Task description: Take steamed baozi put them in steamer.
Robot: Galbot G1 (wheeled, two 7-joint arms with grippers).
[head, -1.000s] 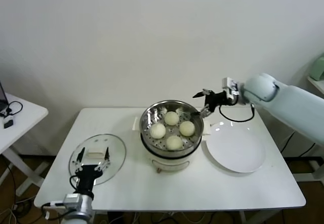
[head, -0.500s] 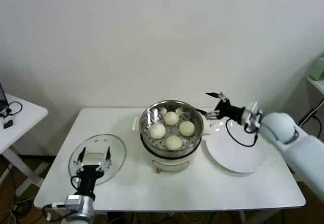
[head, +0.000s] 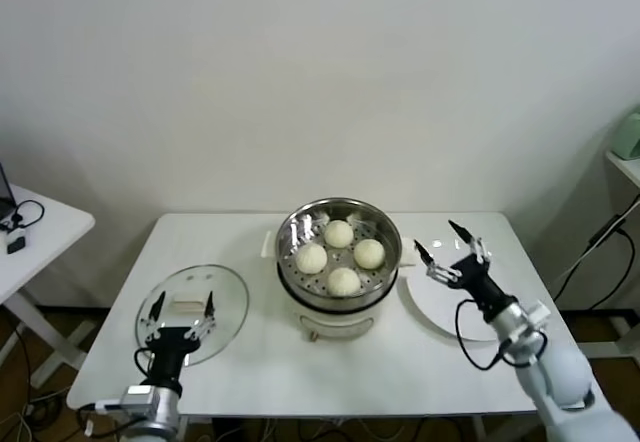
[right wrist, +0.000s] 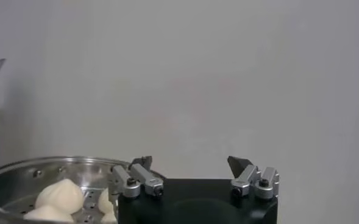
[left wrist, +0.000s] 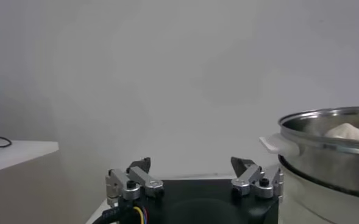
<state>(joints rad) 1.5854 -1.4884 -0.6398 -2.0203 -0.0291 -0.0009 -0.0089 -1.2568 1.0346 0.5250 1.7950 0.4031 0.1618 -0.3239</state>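
All four buns [head: 340, 255] sit in the steamer [head: 339, 224] — a shiny steel basket on its white cooker base, at the middle of the white table [head: 330, 367]. They lie in a loose diamond on the perforated floor, close together, and none of them is in my grasp.

My right gripper [head: 448, 253] hangs above the near-left part of the white plate [head: 470, 312], just to the right of the steamer and apart from its rim. Its fingers are spread wide with nothing between them. In my right wrist view the two fingertips [right wrist: 145, 181] stand well apart over bare air, and the steamer's rim with two or three buns [right wrist: 60, 195] inside shows off to one side.

My left gripper [head: 181, 317] waits low at the front left of the table, over the near edge of the glass lid [head: 229, 303] that lies flat there. Its fingers are parted too — empty, as my left wrist view shows, with the steamer's wall [left wrist: 328, 155] and the top of one bun [left wrist: 348, 131] visible farther off.
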